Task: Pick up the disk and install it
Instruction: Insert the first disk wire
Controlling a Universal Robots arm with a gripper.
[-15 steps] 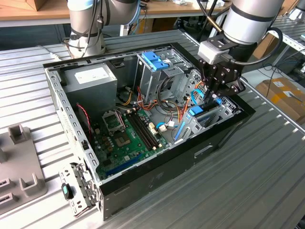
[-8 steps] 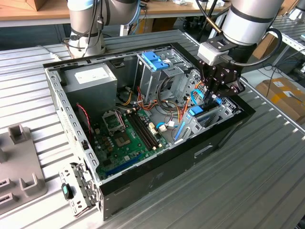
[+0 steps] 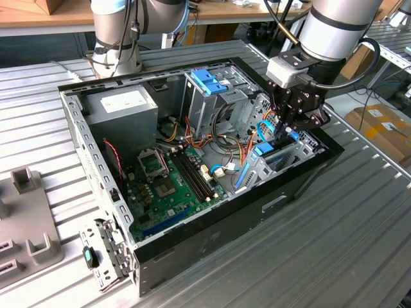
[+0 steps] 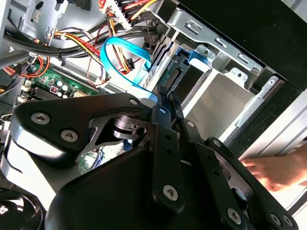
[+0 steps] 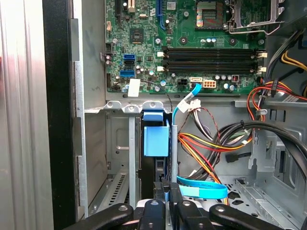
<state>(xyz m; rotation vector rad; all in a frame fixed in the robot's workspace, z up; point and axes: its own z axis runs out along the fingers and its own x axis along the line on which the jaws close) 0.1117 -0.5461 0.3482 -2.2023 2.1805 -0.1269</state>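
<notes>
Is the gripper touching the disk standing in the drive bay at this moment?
Touching. In the first wrist view the gripper pinches the upright disk by its edge from both sides, with no gap showing.

exterior view: high oblique over computer case (image 3: 212, 247) | both wrist views: close inside (sharing drive bay (image 5: 120, 153) (image 4: 225, 91))
</notes>
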